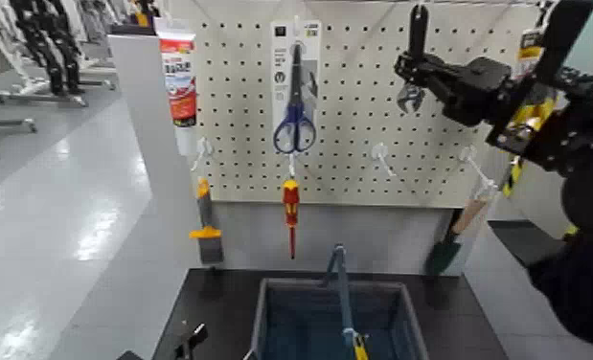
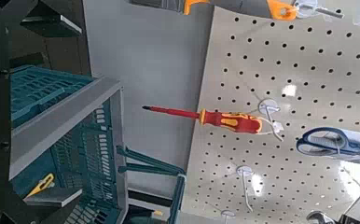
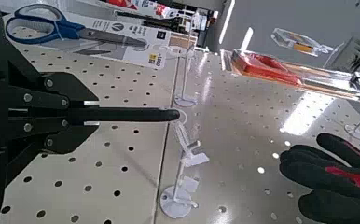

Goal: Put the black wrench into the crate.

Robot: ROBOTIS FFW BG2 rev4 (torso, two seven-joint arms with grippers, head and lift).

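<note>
My right gripper [image 1: 417, 73] is up at the right side of the pegboard, shut on the black wrench [image 1: 416, 33]. The wrench stands roughly upright, its hooked head [image 1: 410, 97] below the fingers. In the right wrist view my gripper [image 3: 83, 115] clamps the slim black handle [image 3: 141, 115], whose end is close to a white hook [image 3: 185, 145]. The blue-grey crate [image 1: 266, 321] sits low on the dark table, well below the wrench, with its hoop handle [image 1: 340, 282] raised; it also shows in the left wrist view [image 2: 71, 117]. My left gripper [image 1: 193, 339] waits low beside the crate's left side.
On the pegboard [image 1: 357, 144] hang blue scissors [image 1: 294, 120], a red-and-yellow screwdriver [image 1: 290, 203], a red-and-white tube [image 1: 178, 81], a yellow-grey scraper [image 1: 206, 233] and a green trowel [image 1: 444, 254]. Empty white hooks [image 1: 383, 156] stick out. Black-and-red gloves [image 3: 335, 177] hang near the wrench.
</note>
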